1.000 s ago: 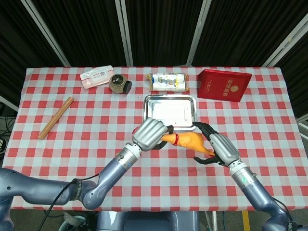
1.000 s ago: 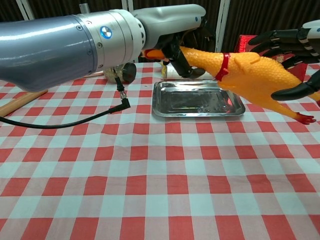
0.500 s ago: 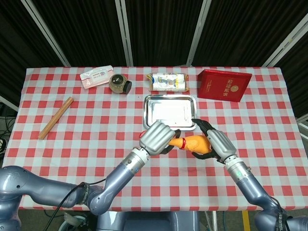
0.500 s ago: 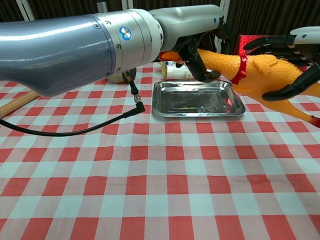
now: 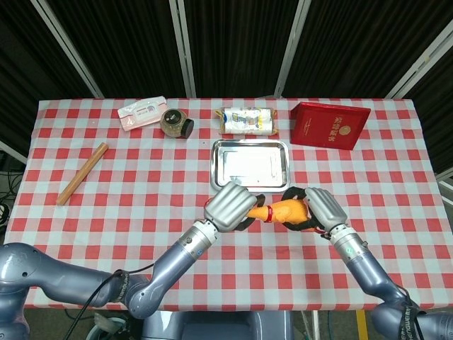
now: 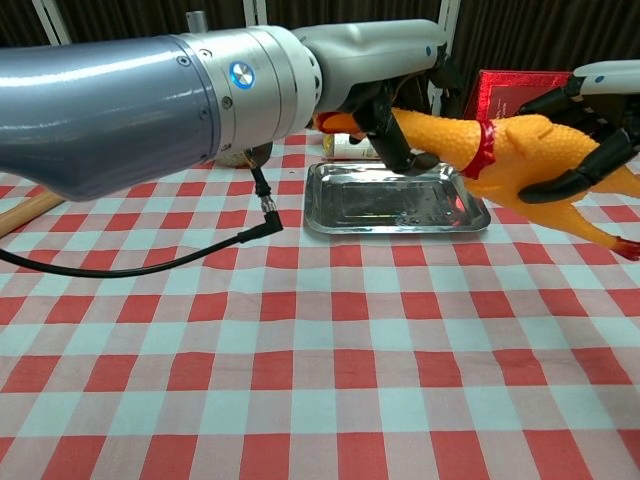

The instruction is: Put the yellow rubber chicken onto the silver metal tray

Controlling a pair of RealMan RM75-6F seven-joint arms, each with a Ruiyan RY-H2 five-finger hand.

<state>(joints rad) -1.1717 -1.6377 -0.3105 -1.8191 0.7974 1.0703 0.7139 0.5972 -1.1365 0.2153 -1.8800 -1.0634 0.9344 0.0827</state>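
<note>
The yellow rubber chicken [image 5: 287,211] [image 6: 520,160] with its red collar hangs in the air in front of the silver metal tray [image 5: 249,163] [image 6: 395,198]. My left hand [image 5: 230,205] [image 6: 385,70] grips its head and neck end. My right hand [image 5: 320,209] [image 6: 590,110] wraps its black fingers around the body. The chicken lies roughly level, head toward the left, orange feet trailing to the right. The tray lies flat on the checked cloth with nothing on it.
Along the back of the table lie a pink packet [image 5: 141,112], a dark round jar [image 5: 175,122], a wrapped snack pack [image 5: 245,120] and a red box [image 5: 330,125]. A wooden stick [image 5: 82,173] lies at the left. A black cable [image 6: 150,255] hangs below my left arm.
My left hand has carried the chicken slightly rightward and nearer. My right hand's fingers have closed more firmly around the body.
</note>
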